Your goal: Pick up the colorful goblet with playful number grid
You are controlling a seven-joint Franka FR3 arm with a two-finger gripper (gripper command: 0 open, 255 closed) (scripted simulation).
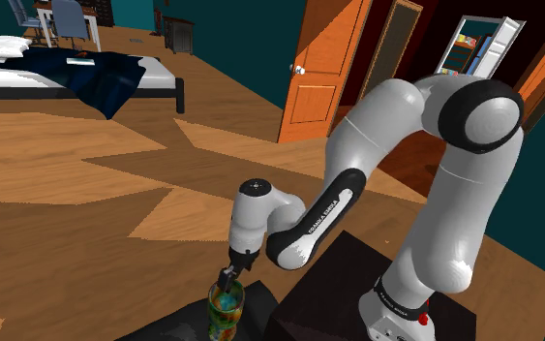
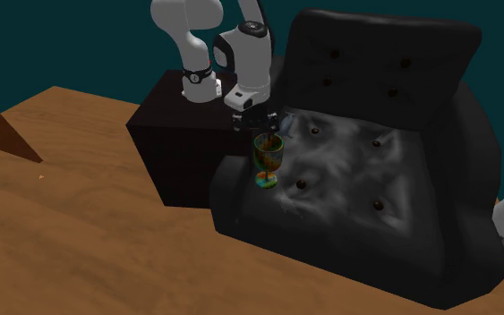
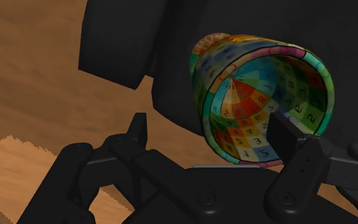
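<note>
Where you looked from the shoulder, the gripper [image 1: 229, 279] hung straight above the goblet [image 1: 227, 312]. Across the second exterior view, it stood upright on the armchair [image 2: 357, 179] seat. At the wrist, your fingers [image 3: 138, 130] were spread, straddling its rim wall, one inside.

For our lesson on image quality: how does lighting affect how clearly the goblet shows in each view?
Shoulder view: bright floor, goblet vivid against the dark armchair; second exterior view: dim, pale sheen on the armchair's seat, goblet muted; wrist view: colours vivid against black.
</note>
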